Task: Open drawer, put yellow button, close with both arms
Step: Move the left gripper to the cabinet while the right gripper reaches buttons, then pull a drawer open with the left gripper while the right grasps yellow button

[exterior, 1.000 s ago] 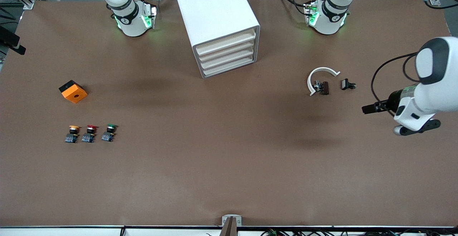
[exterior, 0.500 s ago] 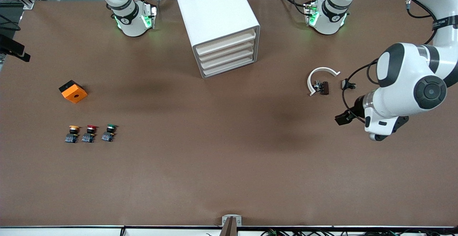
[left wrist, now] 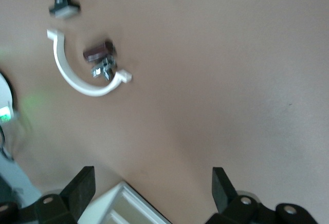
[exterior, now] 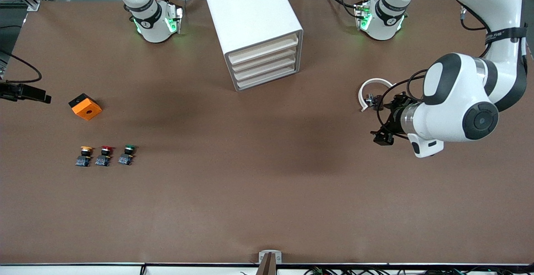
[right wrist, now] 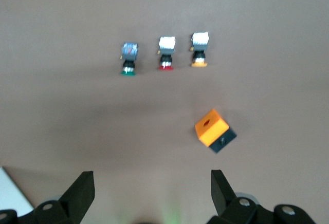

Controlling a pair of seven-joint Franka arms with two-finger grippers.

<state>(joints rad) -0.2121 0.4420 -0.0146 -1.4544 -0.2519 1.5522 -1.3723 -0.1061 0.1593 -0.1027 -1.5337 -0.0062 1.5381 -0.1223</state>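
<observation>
While all four drawers of the cabinet point(exterior: 254, 29) remain shut, nothing of the task is yet done. Nearest the front camera, toward the right arm's end of the table, three buttons stand in a row: the yellow button point(exterior: 84, 155) at the outer end, the red button point(exterior: 104, 155) beside it, the green button point(exterior: 127, 154) next. An orange block point(exterior: 85, 106) lies farther from the camera than the row. The left gripper point(exterior: 381, 135) hangs over bare table toward the left arm's end, its fingers point(left wrist: 82, 188) spread wide with nothing between them. Just beside it, farther from the camera, lie a white curved clip point(exterior: 369, 91) and a small dark part point(left wrist: 98, 51) within its curve. The right gripper point(exterior: 31, 95) hovers at the table's edge near the orange block, fingers point(right wrist: 82, 190) likewise apart and empty. The cabinet stands farthest, between the two bases, its front turned at an angle; the top drawer point(exterior: 263, 49) is flush and closed. Risks, in my judgement: the drawer fronts are shallow and closely stacked, so a finger set slightly low would catch the second drawer; pulling on the angled cabinet could drag it across the table; and the tight button row invites taking or toppling the red one.
</observation>
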